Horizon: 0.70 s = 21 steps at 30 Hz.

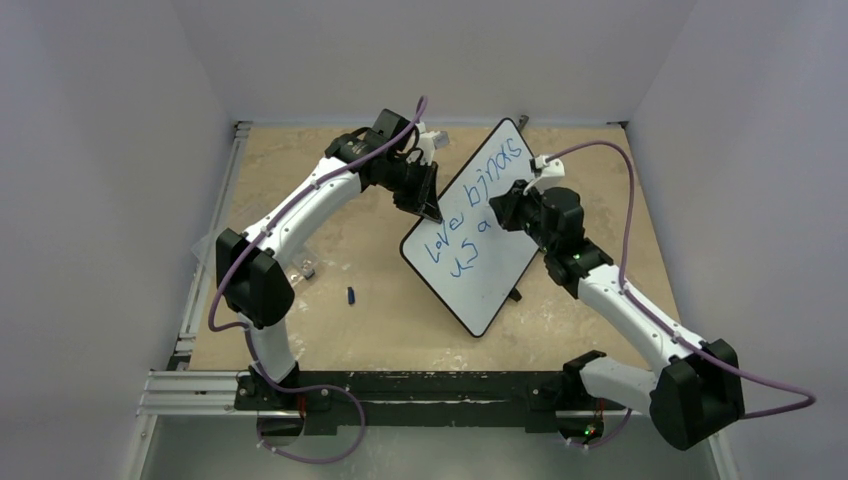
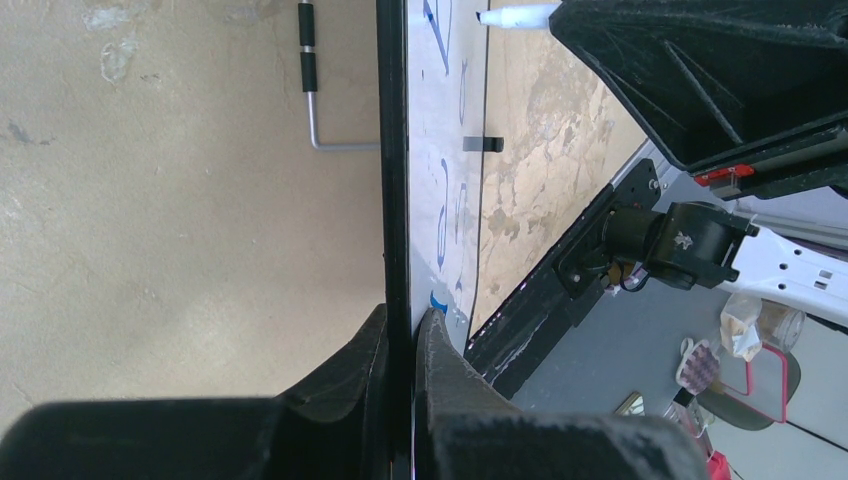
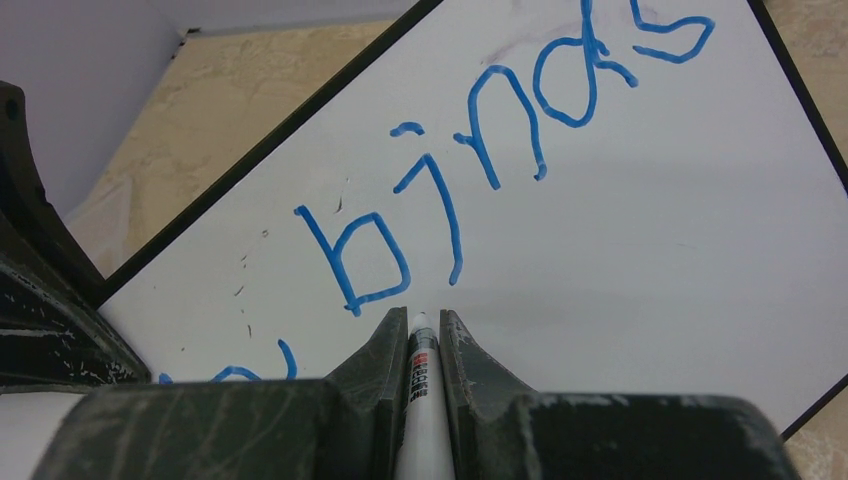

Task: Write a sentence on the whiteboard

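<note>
The whiteboard [image 1: 485, 250] stands tilted in mid-table, its black rim held edge-on in the left wrist view [image 2: 393, 180]. My left gripper [image 1: 430, 205] is shut on its left edge [image 2: 412, 330]. The sentence [image 1: 470, 215] is blue handwriting in two lines, roughly "love binds" above "us a"; "binds" shows large in the right wrist view [image 3: 500, 150]. My right gripper [image 1: 497, 212] is shut on a white marker [image 3: 418, 390], its tip at the board just under the "b" and "i" [image 3: 421, 318]. The marker tip also shows in the left wrist view [image 2: 510, 15].
A small blue cap [image 1: 352, 295] and a small clear piece [image 1: 308, 268] lie on the tan tabletop left of the board. A metal stand leg [image 2: 312, 90] sticks out behind the board. Walls enclose the table on three sides.
</note>
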Available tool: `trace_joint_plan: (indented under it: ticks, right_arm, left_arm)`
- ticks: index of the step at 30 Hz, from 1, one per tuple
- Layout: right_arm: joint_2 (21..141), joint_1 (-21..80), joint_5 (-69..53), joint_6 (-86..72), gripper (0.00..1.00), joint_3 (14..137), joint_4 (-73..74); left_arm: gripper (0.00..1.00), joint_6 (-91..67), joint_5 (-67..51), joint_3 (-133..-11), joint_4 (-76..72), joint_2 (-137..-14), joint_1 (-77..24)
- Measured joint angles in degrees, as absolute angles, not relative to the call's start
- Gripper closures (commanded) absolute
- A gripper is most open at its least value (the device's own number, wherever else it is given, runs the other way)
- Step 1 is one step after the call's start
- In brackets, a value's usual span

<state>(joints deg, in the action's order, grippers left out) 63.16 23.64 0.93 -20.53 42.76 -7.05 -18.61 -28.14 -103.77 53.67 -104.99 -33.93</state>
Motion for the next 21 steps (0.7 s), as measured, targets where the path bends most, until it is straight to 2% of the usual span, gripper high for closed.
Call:
trace_joint_plan:
  ticks: [10,21]
  right_arm:
    - [66.7,23.6,0.5,-20.6,1.0,43.7,-9.0]
    - [65.3,23.6,0.5,-21.1,1.0,41.4,-10.4]
  left_arm:
    - [1.0,-18.5,-28.0,-103.8,53.7,-105.0,-33.9]
    - [1.0,-18.5,-28.0,-103.8,53.7,-105.0,-33.9]
